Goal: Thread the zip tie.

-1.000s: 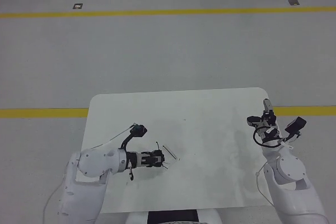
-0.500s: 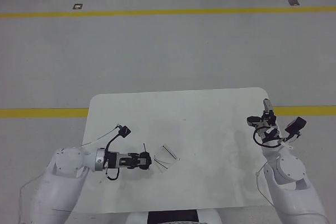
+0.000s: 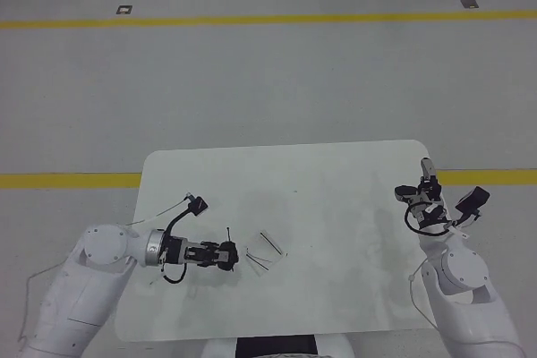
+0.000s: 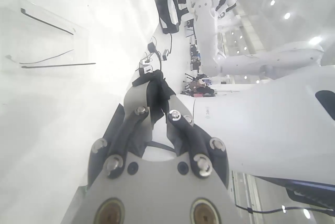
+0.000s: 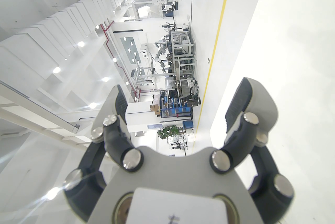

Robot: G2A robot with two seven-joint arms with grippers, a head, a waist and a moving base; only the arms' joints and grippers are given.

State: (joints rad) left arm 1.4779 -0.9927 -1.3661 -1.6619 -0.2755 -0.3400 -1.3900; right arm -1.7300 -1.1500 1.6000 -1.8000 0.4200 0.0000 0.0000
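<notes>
My left gripper [image 3: 234, 259] is held well above the white table [image 3: 340, 179] at its front left. It is shut on a thin black zip tie [image 3: 228, 238], which sticks out away from the fingertips. In the left wrist view the dark pads [image 4: 154, 94] are pressed together, with the zip tie [image 4: 158, 60] curving out beyond them. Just to the right lie loose black zip ties [image 3: 269, 242] on a clear plastic sheet [image 4: 78, 31]. My right gripper [image 5: 182, 86] stands open at the table's right edge, nothing between its fingers.
The loose zip ties [image 4: 57, 65] lie a short way ahead of the left gripper. The table's middle and back are bare white surface. Grey floor with yellow lines [image 3: 268, 20] surrounds the table.
My left arm has drawn back to the left, carrying the zip tie away from the loose ties. The right arm has kept still.
</notes>
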